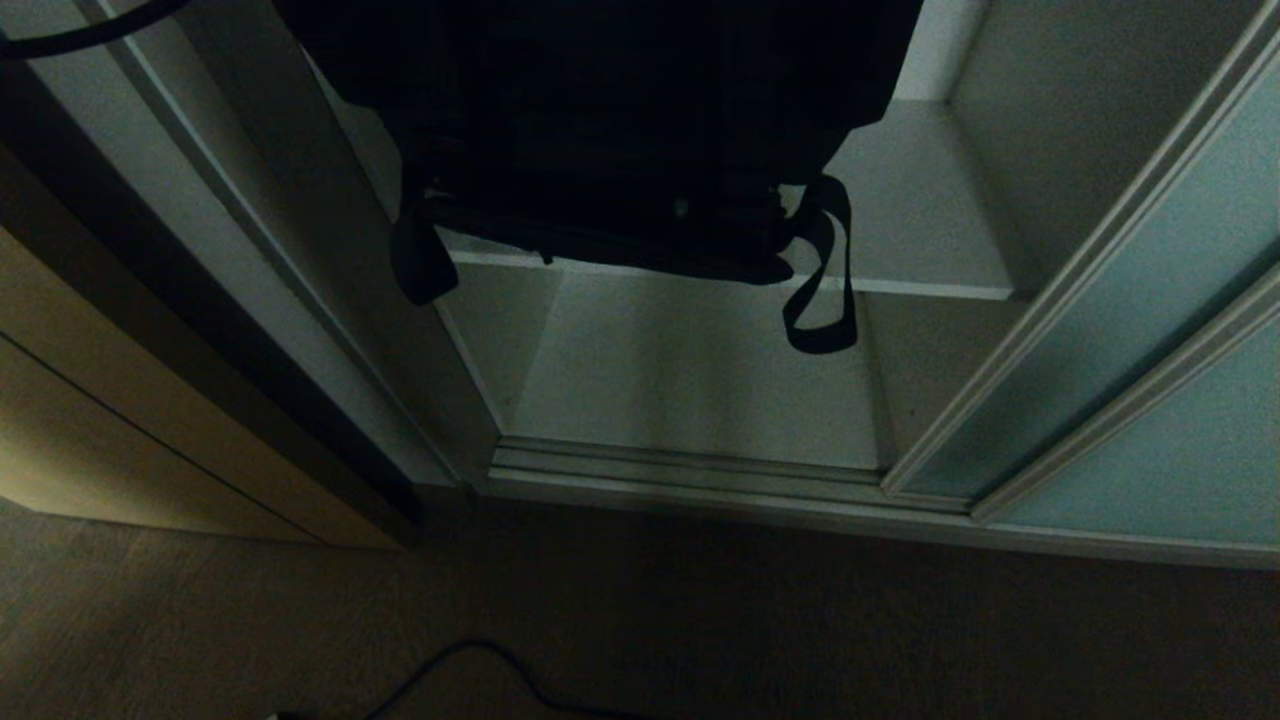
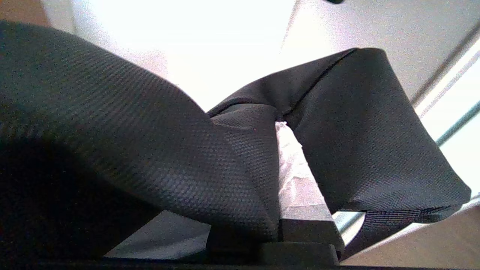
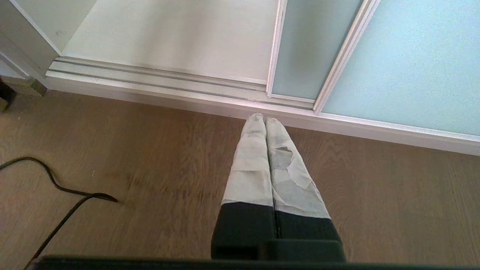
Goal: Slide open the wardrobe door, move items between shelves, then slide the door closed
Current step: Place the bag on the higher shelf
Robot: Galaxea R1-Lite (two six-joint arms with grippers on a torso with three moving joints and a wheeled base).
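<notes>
A floppy black bag (image 1: 600, 130) hangs in front of the open wardrobe. Its lower edge is level with the front of the white shelf (image 1: 920, 200), and a strap loop (image 1: 825, 300) dangles below. In the left wrist view my left gripper (image 2: 279, 168) is shut on a fold of the bag (image 2: 131, 131). One taped finger (image 2: 296, 180) shows; the cloth covers the other. The sliding wardrobe door (image 1: 1130, 330), frosted blue-green, stands slid to the right. My right gripper (image 3: 264, 120) is shut and empty, parked over the wooden floor before the door track (image 3: 157, 78).
The wardrobe's white bottom board (image 1: 700, 380) lies below the shelf, behind the floor track (image 1: 690, 465). A beige wooden cabinet front (image 1: 120, 400) stands at the left. A black cable (image 1: 480, 670) trails over the floor, also in the right wrist view as the cable (image 3: 56, 187).
</notes>
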